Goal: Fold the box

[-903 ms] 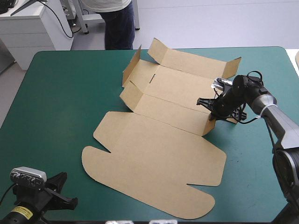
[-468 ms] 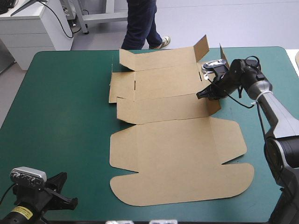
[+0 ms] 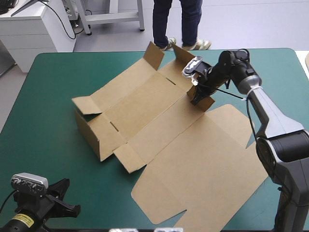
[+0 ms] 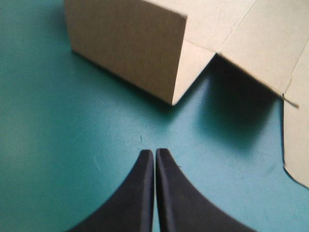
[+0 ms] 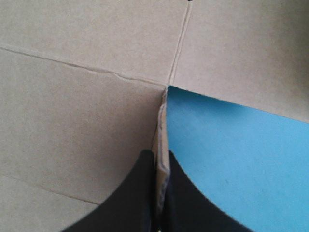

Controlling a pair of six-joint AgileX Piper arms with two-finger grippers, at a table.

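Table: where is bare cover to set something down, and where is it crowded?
Free: the broad cover between the box and the table's left edge; the strip ahead of the left gripper; the far right corner. Crowded: middle and near right, under the box, whose far flap the right gripper pinches.

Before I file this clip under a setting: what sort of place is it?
Likely a robot lab workbench: a table with a teal-green cover, the right gripper shut on the brown box.
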